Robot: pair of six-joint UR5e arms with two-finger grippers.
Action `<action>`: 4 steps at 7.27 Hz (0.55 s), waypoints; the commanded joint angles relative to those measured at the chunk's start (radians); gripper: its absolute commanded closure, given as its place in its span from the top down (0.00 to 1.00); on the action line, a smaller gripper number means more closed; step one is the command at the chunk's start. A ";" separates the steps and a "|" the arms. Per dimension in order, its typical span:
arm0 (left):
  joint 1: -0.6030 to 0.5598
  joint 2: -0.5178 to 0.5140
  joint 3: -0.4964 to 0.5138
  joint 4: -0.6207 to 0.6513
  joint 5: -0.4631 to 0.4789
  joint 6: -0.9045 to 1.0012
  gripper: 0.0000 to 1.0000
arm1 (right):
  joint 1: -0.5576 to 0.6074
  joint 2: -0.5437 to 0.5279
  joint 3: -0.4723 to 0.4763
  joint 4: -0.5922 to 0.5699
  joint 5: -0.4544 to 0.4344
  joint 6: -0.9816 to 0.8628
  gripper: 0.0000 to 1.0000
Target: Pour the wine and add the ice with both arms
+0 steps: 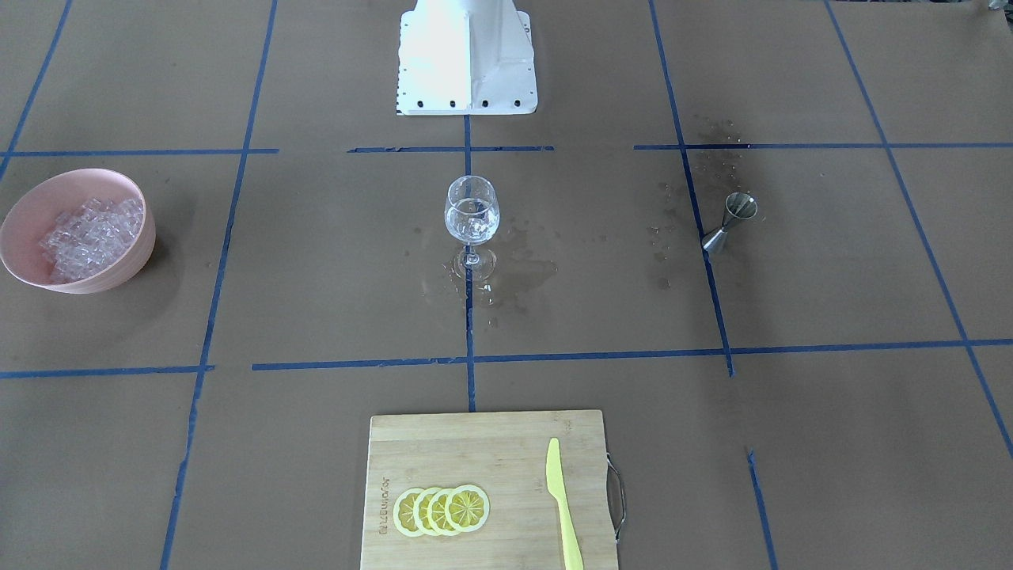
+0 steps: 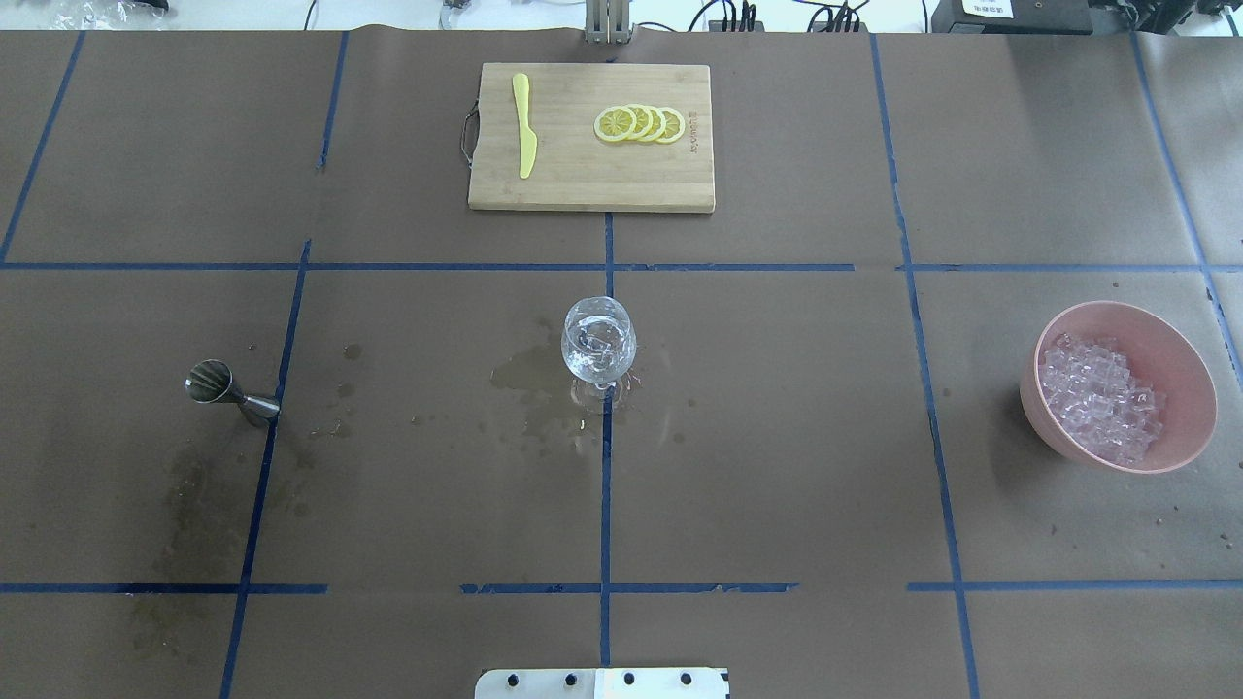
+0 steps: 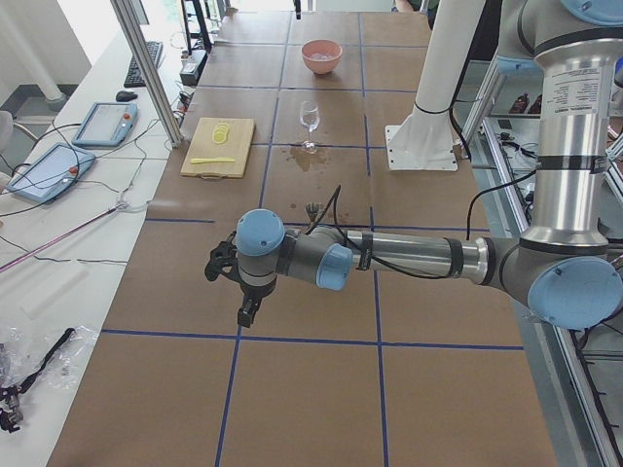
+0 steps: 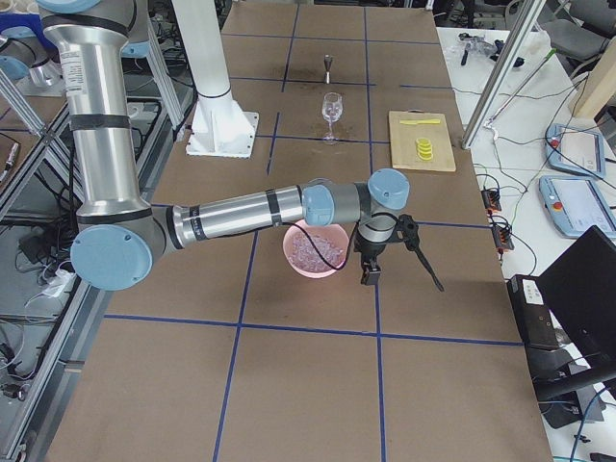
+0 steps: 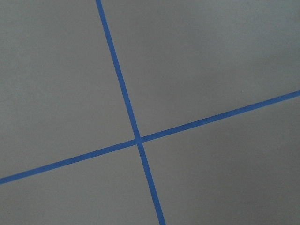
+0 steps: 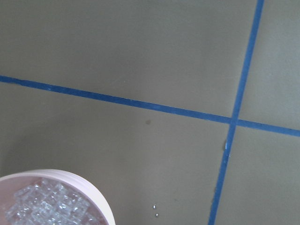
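A clear wine glass [image 1: 472, 218] stands upright at the table's middle, also in the overhead view [image 2: 599, 342]. It holds some clear liquid and what look like ice pieces. A pink bowl [image 2: 1180, 364] full of clear ice [image 2: 1102, 403] stands on the robot's right. A steel jigger [image 2: 231, 391] stands on its left. Both arms are held over the table's ends. The left gripper [image 3: 248, 313] and the right gripper [image 4: 369, 274] show only in the side views, and both are open. The right gripper hangs beside the bowl [image 4: 294, 260].
Wet stains [image 2: 529, 379] lie around the glass foot and near the jigger. A bamboo cutting board [image 2: 573, 184] at the far edge bears lemon slices [image 2: 641, 123] and a yellow knife [image 2: 524, 124]. The white robot base [image 1: 467, 59] is at the near middle.
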 commanded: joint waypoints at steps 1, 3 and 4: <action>-0.001 0.002 0.008 -0.002 0.002 0.001 1.00 | 0.090 -0.013 -0.057 0.001 0.004 -0.121 1.00; -0.001 0.028 -0.001 0.006 0.003 -0.013 1.00 | 0.096 -0.014 -0.040 0.002 -0.002 -0.121 1.00; -0.001 0.028 0.007 0.014 0.003 -0.013 1.00 | 0.095 -0.005 -0.049 0.001 0.009 -0.052 1.00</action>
